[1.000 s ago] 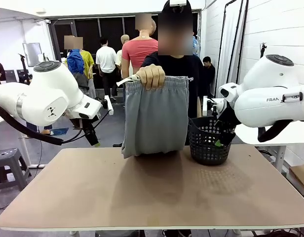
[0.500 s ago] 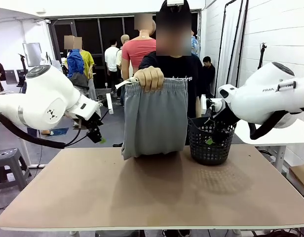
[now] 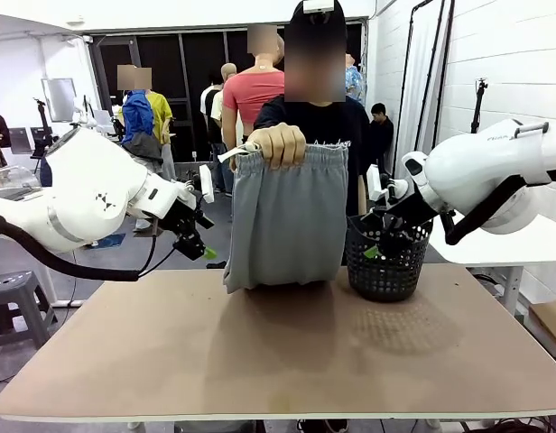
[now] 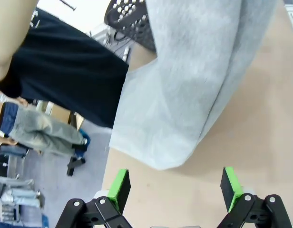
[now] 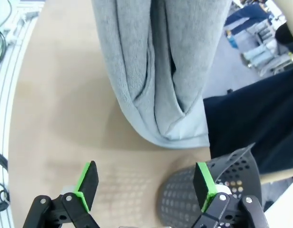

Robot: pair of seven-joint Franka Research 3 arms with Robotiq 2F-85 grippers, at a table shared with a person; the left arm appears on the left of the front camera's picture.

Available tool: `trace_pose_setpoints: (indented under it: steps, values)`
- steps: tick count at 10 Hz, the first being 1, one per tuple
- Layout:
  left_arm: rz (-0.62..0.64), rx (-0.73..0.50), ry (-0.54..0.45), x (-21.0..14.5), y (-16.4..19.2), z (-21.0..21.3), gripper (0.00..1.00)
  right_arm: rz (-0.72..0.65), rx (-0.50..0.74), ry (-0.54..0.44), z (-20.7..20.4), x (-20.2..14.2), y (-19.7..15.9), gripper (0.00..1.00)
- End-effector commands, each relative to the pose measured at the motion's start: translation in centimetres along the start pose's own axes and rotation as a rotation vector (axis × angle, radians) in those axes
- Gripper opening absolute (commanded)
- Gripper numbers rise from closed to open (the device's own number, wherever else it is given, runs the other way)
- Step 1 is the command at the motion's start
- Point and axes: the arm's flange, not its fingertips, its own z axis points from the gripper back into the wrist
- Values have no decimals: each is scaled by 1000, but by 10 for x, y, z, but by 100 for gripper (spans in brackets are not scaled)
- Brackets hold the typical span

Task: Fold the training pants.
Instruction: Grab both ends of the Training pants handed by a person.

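Observation:
A person across the table holds up the light grey training pants (image 3: 285,216) by the waistband with one hand (image 3: 276,142); the lower end hangs free above the table. My left gripper (image 3: 199,242) hovers open just left of the pants, above the table. In the left wrist view the pants (image 4: 194,80) hang ahead of the open green-padded fingers (image 4: 119,186). My right gripper (image 3: 379,245) stands open in front of the black basket, right of the pants. The right wrist view shows the pants' folds (image 5: 156,71) ahead of the spread fingers (image 5: 203,183).
A black mesh basket (image 3: 383,260) stands on the table's far right, close beside the pants and behind my right gripper. The brown tabletop (image 3: 287,352) stretches bare toward the near edge. Other people stand far behind.
Both arms have swung inward toward the pants: the left gripper moved right, the right gripper moved left in front of the basket. The pants stay held up.

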Motion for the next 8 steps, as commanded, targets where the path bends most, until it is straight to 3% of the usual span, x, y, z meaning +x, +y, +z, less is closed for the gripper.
trace_pose_setpoints:
  steps: [1, 4, 8]
  values:
    - [-21, -74, -77, -5, 13, -10, 100, 21, 0, -88, -14, -7, -9, 100]
    - [-10, -77, -141, 3, 8, -8, 100, -5, 29, -200, -18, -6, -10, 100]
    - [-13, -147, -275, 6, 8, -10, 100, -39, 70, -237, -21, -6, -11, 100]
